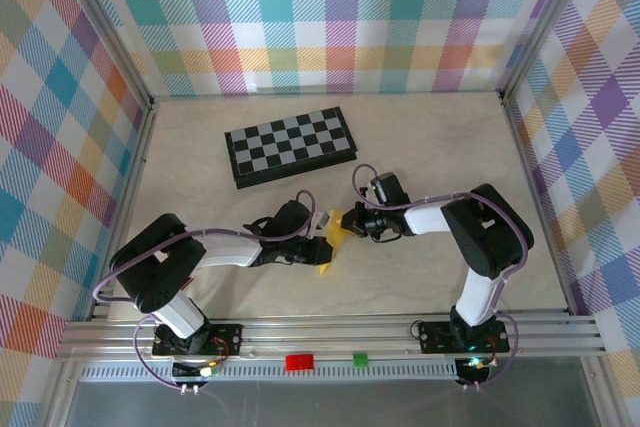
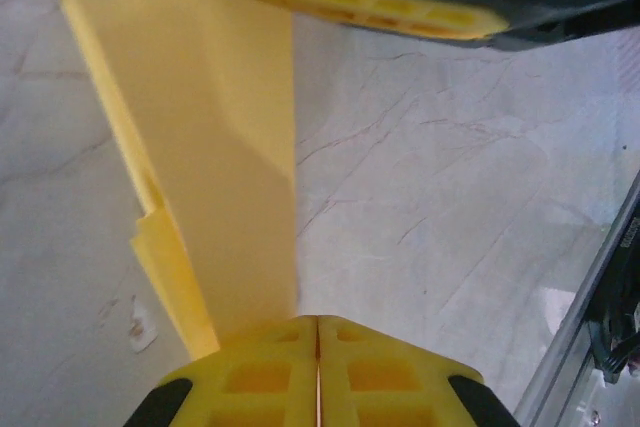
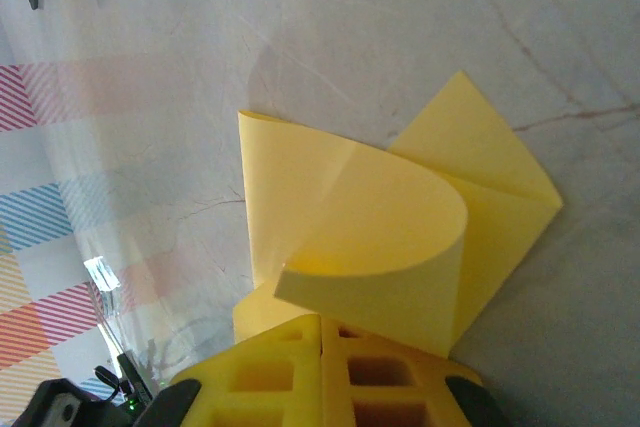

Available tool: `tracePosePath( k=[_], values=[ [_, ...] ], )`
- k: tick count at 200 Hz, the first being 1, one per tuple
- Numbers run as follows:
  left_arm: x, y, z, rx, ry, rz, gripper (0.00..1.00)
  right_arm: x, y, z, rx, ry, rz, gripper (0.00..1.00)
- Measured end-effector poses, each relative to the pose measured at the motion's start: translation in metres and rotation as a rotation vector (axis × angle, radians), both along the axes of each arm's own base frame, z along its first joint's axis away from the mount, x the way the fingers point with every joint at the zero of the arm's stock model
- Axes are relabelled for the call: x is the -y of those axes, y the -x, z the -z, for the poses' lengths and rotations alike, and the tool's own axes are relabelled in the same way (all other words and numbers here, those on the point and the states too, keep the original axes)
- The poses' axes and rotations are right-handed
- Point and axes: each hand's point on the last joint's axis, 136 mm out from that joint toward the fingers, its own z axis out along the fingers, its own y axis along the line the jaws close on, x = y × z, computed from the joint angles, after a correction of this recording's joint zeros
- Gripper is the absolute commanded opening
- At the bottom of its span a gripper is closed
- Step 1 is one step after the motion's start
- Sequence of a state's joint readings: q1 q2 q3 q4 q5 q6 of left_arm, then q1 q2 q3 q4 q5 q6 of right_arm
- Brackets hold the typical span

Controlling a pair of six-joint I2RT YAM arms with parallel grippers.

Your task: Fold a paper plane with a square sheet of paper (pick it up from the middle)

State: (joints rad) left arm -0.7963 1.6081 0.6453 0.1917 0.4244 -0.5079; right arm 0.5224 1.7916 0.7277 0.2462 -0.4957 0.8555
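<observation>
Left gripper (image 2: 318, 345) is shut but empty and right gripper (image 3: 320, 345) is pinched shut on the yellow paper (image 3: 385, 237), which we see between them on the near side of the chessboard (image 1: 291, 146), partly folded but curled, not yet slim and pointed, so we reckon most creasing is left

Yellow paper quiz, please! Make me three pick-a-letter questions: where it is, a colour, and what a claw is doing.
1. Where is the yellow paper?
A) stuck on the wall
B) between the left claw and right claw
C) under a cup
2. The chessboard squares are:
A) red and white
B) blue and green
C) black and grey
3. The left claw is:
A) shut beside the yellow paper
B) wide open
C) holding a pencil
Answers: 1 B, both claws meet at it; 2 C, dark and pale squares alternate; 3 A, its fingers touch, beside the sheet.
</observation>
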Motion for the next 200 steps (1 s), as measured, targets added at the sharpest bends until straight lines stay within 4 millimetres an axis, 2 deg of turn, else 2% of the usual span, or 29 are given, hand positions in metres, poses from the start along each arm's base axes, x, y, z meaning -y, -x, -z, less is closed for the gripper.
tracePosePath(
  k=[22,44,58,87,142,158,183,200],
  values=[
    [0.01,-0.013,-0.009,0.029,0.007,-0.003,0.08,0.0,0.0,0.0,0.0,-0.002,-0.001,0.05],
    [0.012,-0.022,0.004,0.024,-0.03,-0.019,0.07,0.0,0.0,0.0,0.0,-0.003,-0.001,0.06],
    [0.01,-0.022,0.017,0.009,-0.053,-0.026,0.06,0.0,0.0,0.0,0.001,-0.004,-0.002,0.06],
    [0.008,-0.022,0.017,0.021,-0.042,-0.033,0.0,0.0,0.0,0.0,0.003,-0.003,-0.001,0.06],
    [0.001,-0.013,0.018,0.051,-0.001,-0.03,0.0,0.004,0.003,-0.002,-0.007,0.018,0.003,0.08],
    [0.0,-0.011,0.017,0.052,0.01,-0.025,0.0,0.005,0.001,-0.009,0.009,0.02,0.013,0.08],
    [0.0,-0.009,0.017,0.048,0.017,-0.018,0.0,0.003,-0.005,-0.035,0.082,-0.013,0.019,0.08],
    [0.0,-0.009,0.017,0.047,0.017,-0.017,0.0,-0.003,-0.003,-0.044,0.114,-0.032,0.005,0.08]
  ],
)
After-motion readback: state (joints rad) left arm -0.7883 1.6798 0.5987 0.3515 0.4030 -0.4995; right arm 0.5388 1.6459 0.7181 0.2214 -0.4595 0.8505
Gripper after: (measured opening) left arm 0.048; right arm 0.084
